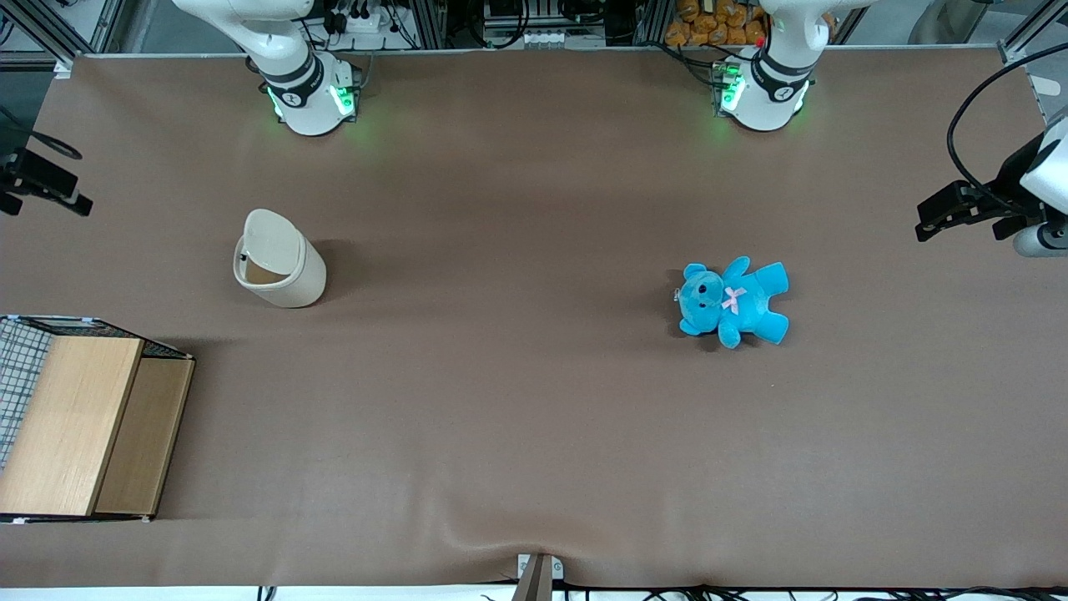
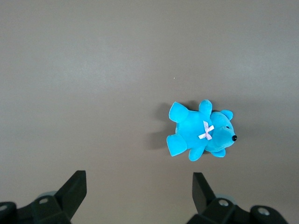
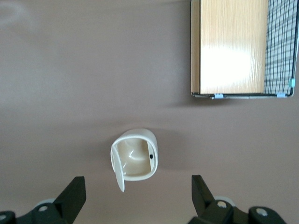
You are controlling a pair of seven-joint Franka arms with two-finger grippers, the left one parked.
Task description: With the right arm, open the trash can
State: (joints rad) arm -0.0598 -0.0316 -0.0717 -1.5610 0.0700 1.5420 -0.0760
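The cream-beige trash can [image 1: 282, 269] stands on the brown table toward the working arm's end. Its flip lid [image 1: 272, 242] is swung up and the inside shows. In the right wrist view the trash can [image 3: 136, 161] shows its hollow interior, with the lid [image 3: 117, 170] standing on edge beside the opening. My right gripper [image 1: 50, 185] hangs high at the working arm's table edge, well apart from the can. In the right wrist view the gripper [image 3: 136, 186] is open and empty, with its black fingertips [image 3: 74, 186] wide apart.
A wooden box [image 1: 79, 426] with a wire-mesh side sits nearer the front camera than the can; it also shows in the right wrist view [image 3: 233, 46]. A blue teddy [image 1: 732, 300] lies toward the parked arm's end and shows in the left wrist view [image 2: 201, 130].
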